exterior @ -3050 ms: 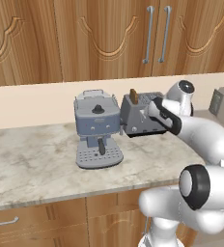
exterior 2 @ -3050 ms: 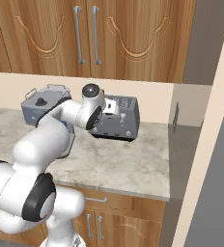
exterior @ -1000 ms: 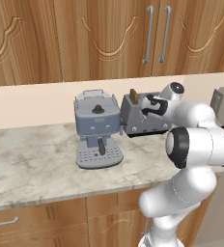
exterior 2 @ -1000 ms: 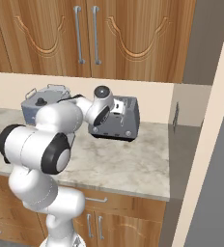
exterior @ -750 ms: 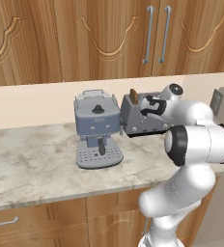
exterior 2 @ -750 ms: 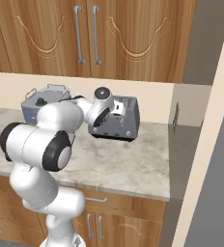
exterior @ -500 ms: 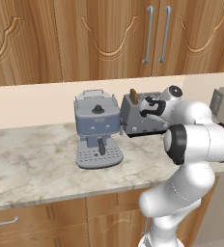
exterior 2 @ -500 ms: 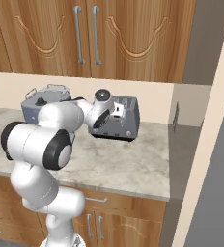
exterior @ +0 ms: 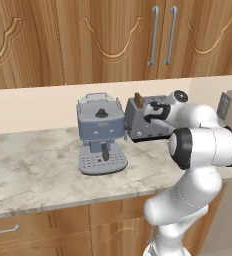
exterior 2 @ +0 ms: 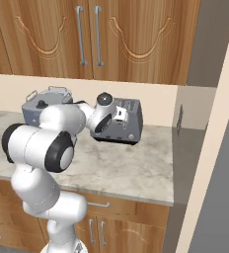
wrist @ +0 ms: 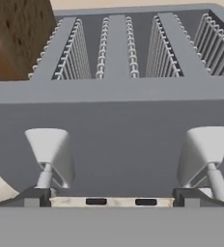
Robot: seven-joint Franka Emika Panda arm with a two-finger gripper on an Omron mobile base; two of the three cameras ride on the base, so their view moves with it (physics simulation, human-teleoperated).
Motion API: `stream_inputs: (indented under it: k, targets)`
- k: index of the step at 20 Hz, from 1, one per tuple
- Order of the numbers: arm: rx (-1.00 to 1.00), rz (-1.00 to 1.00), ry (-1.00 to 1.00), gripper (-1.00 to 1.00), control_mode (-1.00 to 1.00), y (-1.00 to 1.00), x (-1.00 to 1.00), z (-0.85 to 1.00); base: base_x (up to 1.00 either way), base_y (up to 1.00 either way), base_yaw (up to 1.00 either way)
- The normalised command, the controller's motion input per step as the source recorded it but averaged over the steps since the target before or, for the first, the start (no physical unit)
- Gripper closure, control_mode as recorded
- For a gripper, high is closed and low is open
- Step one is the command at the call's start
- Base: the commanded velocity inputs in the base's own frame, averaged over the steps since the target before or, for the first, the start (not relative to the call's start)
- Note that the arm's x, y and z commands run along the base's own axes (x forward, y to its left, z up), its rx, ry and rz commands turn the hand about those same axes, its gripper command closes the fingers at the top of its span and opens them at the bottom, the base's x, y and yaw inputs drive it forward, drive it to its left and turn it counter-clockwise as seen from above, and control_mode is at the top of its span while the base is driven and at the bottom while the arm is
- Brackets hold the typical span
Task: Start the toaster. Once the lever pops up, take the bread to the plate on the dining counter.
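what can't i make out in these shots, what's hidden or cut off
- Brown bread slice: cut off by the hand view's left edge; its lower part sits down in the slot.
- Small grey metal toaster: in the right base view the white arm covers its left end and its levers.
- Pincer: too small in the left base view to judge whether it touches the toaster.
- Blue-grey espresso machine: partly behind the arm.

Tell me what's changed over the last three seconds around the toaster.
The arm folded in at the elbow and shifted the gripper a little at the toaster's front, close by the levers. Its jaws are open; nothing was taken hold of or let go. The bread stands in its slot, and the toaster and coffee machine stayed put on the counter.
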Motion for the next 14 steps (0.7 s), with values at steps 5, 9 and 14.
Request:
stream_inputs:
  k: [5,9,14]
  targets:
    - [0.00,0.00,0.00,-1.00,-1.00,0.03,0.15,-0.15,0.00,0.00,0.00]
    - [0.00,0.00,0.00,-1.00,-1.00,0.03,0.06,-0.26,0.00,0.00,0.00]
    - [0.00,0.00,0.00,-1.00,-1.00,0.00,0.00,-0.26,0.00,0.00,0.00]
